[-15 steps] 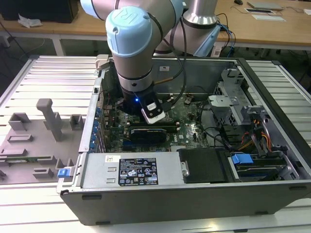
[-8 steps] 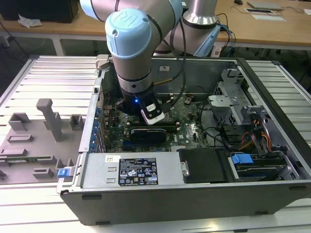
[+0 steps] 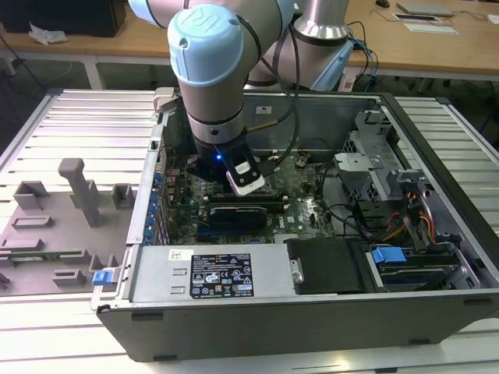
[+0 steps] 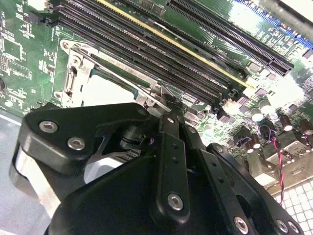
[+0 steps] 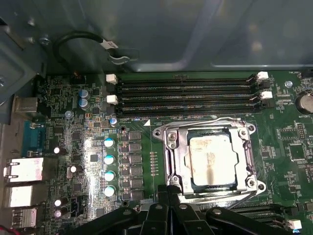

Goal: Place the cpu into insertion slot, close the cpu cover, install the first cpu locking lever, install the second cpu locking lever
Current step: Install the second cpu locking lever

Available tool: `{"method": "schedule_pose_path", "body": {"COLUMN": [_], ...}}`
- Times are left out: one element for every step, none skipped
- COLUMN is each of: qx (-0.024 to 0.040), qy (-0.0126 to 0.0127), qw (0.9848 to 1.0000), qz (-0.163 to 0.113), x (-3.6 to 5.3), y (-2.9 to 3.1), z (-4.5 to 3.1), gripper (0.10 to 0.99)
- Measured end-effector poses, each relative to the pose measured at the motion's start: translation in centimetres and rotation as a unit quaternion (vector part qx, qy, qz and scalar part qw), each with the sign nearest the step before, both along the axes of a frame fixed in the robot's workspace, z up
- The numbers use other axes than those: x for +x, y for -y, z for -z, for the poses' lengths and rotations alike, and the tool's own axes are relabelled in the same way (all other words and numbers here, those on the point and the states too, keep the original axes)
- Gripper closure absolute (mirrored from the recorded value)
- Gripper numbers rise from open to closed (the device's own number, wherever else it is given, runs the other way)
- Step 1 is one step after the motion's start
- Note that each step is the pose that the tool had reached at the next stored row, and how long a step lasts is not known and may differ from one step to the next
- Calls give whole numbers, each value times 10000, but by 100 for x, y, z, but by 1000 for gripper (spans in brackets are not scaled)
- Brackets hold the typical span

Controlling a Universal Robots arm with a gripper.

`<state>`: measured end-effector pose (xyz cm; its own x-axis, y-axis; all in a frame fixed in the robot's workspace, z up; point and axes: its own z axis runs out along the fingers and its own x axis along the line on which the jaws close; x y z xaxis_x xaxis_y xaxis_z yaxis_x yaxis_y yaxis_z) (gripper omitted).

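One cpu (image 5: 211, 159) is seated in the insertion slot (image 5: 172, 161), cpu cover (image 5: 247, 147) closed (four memory slots (image 5: 186, 95) at 12 o'clock); gripper (image 5: 168, 192) fingers are drawn together at the socket's edge.

An open computer case (image 3: 312, 312) lies on a slatted metal table (image 3: 70, 132). A grey fixture tray (image 3: 47, 234) sits at the exterior view's left. Long black memory slots (image 5: 186, 95) cross the green motherboard (image 5: 63, 127), with blue-topped capacitors (image 5: 109, 166) nearby.
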<state>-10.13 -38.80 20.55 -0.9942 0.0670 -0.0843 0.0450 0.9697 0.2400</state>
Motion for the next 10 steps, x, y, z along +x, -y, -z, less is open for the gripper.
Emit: {"method": "schedule_pose_path", "body": {"qx": [0, -1, -2, -2, -1, -1, 0, 0, -1, -1], "qy": [0, 0, -1, -1, -1, 0, 0, 0, -1, 0], "qw": [10000, 10000, 10000, 10000, 10000, 10000, 10000, 10000, 10000, 10000], "qz": [0, 0, 0, 0, 0, 0, 0, 0, 0, 0], "x": [0, 0, -1, -1, 0, 0, 1, 1, 2, 3], "y": [0, 0, 1, 1, 0, 0, 0, 0, 0, 0], "z": [-1, -4, -23, -46, -92, -144, -175, -223, -263, -339], "gripper": [980, 980, 980, 980, 980, 980, 980, 980, 980, 980]}}
